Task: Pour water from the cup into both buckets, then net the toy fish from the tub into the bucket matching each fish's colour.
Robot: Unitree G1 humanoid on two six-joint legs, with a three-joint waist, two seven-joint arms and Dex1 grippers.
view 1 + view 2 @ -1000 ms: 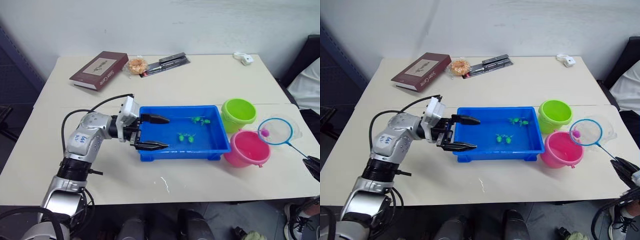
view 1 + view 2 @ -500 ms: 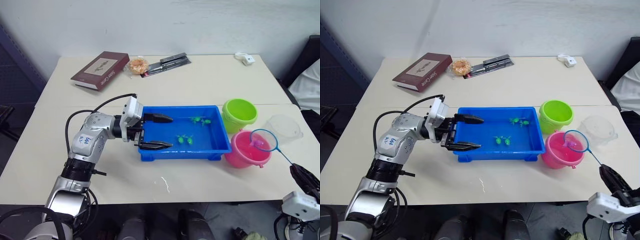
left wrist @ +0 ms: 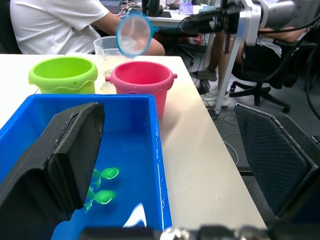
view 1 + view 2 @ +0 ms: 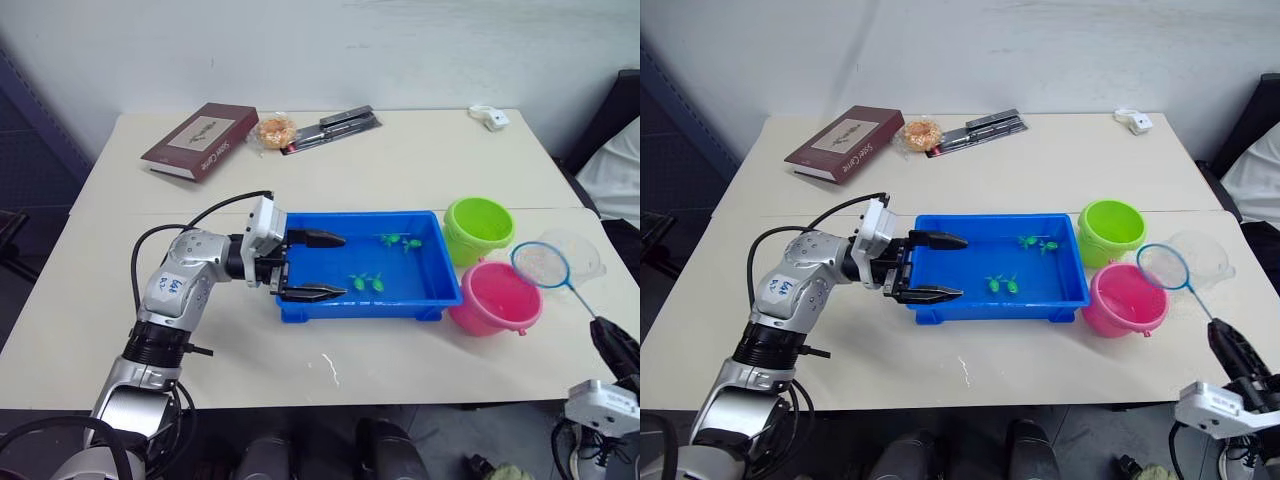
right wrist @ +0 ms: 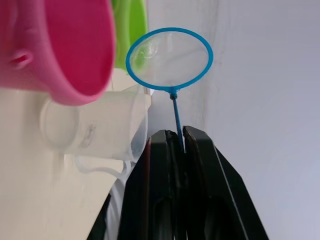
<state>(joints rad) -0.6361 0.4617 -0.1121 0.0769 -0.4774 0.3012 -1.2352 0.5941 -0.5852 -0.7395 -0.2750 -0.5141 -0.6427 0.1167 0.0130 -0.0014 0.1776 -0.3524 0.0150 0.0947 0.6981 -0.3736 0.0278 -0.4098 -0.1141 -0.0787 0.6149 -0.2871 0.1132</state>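
Glossy blue plastic tub (image 4: 425, 285), glossy green bucket (image 4: 478, 227) and pink bucket (image 4: 495, 297) — smooth plastic; the cup (image 4: 574, 250) is clear plastic, the net (image 5: 170, 57) fine mesh — on a matt pale table (image 4: 420, 160).

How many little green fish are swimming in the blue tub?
4, though overlaps make it hard to be sure. One pair of green fish sits near the far side of the blue tub, towards the green bucket. Another pair sits mid-tub, nearer the front wall.
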